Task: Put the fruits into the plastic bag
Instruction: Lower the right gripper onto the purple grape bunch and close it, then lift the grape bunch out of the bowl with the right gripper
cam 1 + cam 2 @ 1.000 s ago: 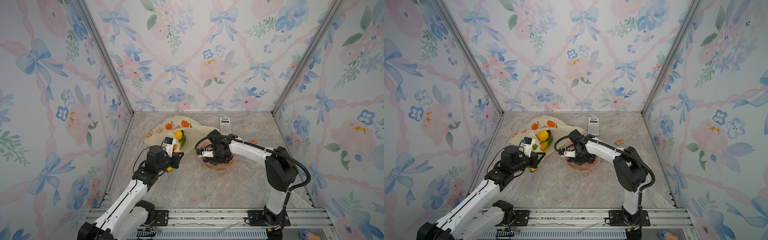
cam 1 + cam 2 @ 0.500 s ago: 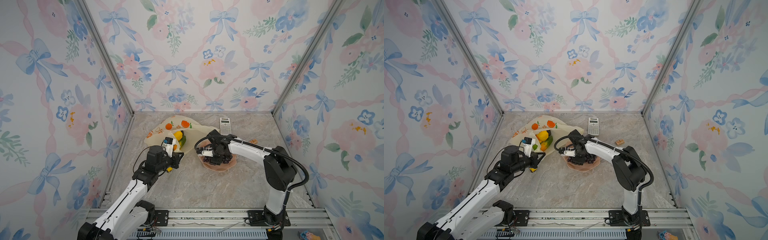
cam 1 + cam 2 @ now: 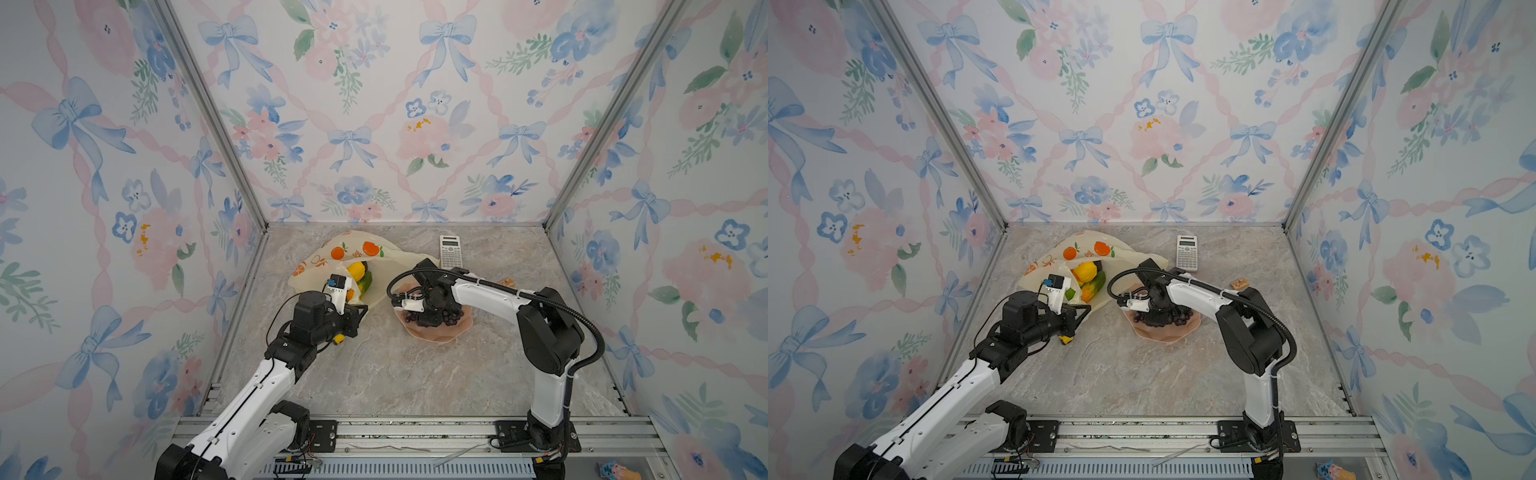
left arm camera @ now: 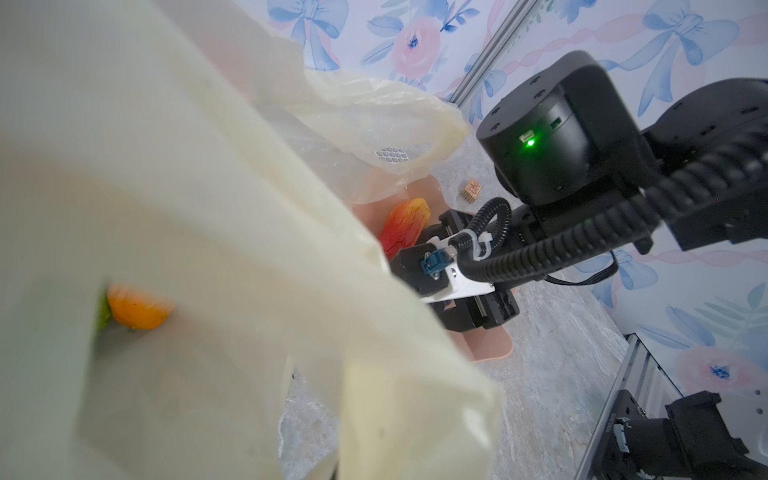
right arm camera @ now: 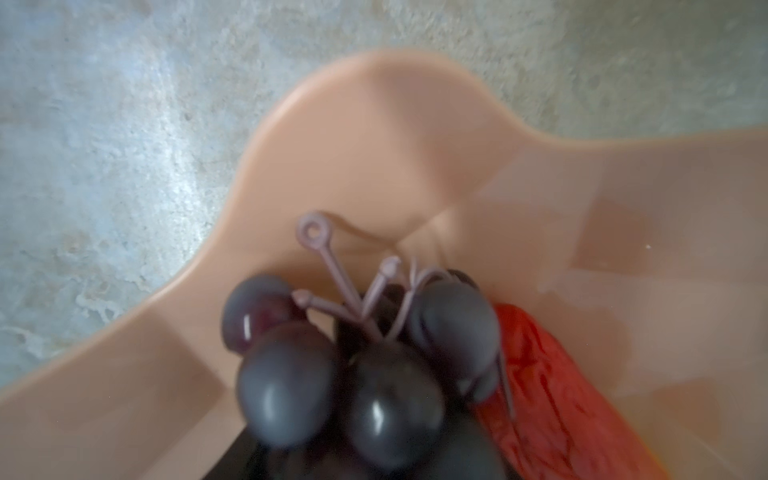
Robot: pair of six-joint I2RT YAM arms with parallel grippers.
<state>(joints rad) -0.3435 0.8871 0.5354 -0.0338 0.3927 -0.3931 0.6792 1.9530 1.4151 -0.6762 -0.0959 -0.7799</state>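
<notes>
**Plastic bag held open; grapes next for transfer**

Thin film of the bag (image 3: 332, 257) is lying crumpled at the back left of the table (image 3: 415, 374), its mouth facing the plate (image 3: 436, 336). The left claw (image 3: 358, 311) is fully closed at the bag's near rim. In the left wrist view the film is draping right across the lens, so I am judging that this claw is gripping the rim and lifting the mouth. A yellow fruit (image 3: 357, 269) and a green fruit (image 3: 366, 283) are already sitting inside.

The right claw (image 3: 430, 320) is reaching down into the plate, over the grapes (image 5: 353, 374). Its own body is hiding the jaws in both top views, and the right wrist view is not showing them clearly. They are about half open, but I cannot tell whether they are closing or gripping. A red fruit (image 5: 552, 395) is lying against the grapes on the plate.

Handling, as judged: the grapes are looking light, glossy and slippery, with round berries joined loosely on thin stalks (image 5: 332, 274). A pinch on one berry is risking a slip or a swinging bunch. Taking hold across the cluster's middle, or at the stalk junction, is looking safer. The bag is limp and is likely depending on the left claw to stay open, so the drop is wanting to go well inside the mouth.
</notes>
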